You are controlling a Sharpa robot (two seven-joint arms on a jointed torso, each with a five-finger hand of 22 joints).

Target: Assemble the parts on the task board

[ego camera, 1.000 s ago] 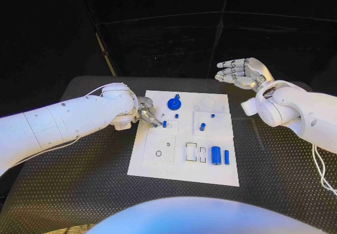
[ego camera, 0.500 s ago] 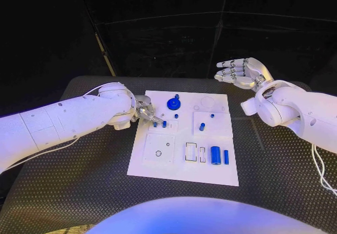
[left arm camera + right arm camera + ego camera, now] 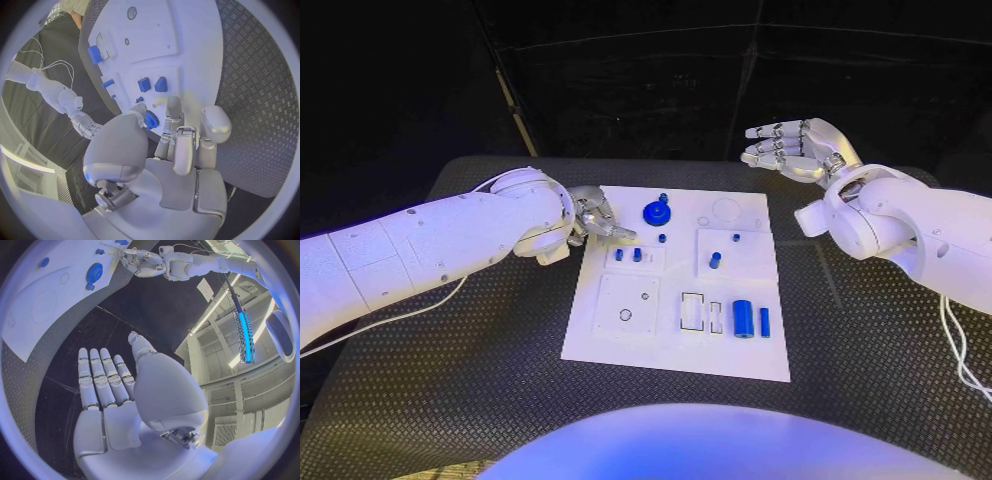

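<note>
Task board with two blue cylinders side by side

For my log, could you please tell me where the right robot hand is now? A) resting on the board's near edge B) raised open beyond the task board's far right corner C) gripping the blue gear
B: the right robot hand is raised with fingers spread and holds nothing, beyond the far right corner of the task board.

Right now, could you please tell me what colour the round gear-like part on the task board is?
The gear-like part is blue, standing on the white task board; the head view shows it best.
</note>
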